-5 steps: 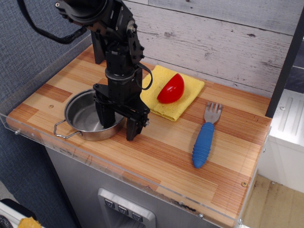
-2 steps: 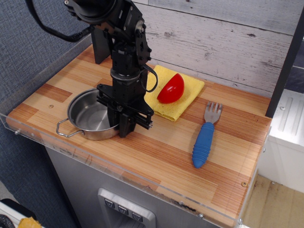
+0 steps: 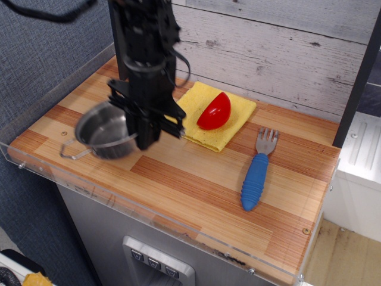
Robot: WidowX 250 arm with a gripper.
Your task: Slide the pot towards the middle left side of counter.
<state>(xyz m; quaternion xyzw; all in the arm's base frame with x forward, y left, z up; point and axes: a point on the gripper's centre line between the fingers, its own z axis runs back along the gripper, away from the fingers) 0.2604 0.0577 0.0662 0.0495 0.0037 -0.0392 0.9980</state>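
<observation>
**Pot tilted up at the left of the counter**

Up comes the pot (image 3: 107,132) since the last look: it was flat on the wood, now it is tipped, its right rim raised in the claw (image 3: 146,138). The fingers are clamped tight on that rim. One pot, one blue-handled fork (image 3: 258,171), one red half-round piece (image 3: 215,111) on one yellow cloth (image 3: 209,114). Shiny steel, dark inside, a wire loop handle poking out near-left. It sits at the near-left of the counter (image 3: 196,185).
</observation>
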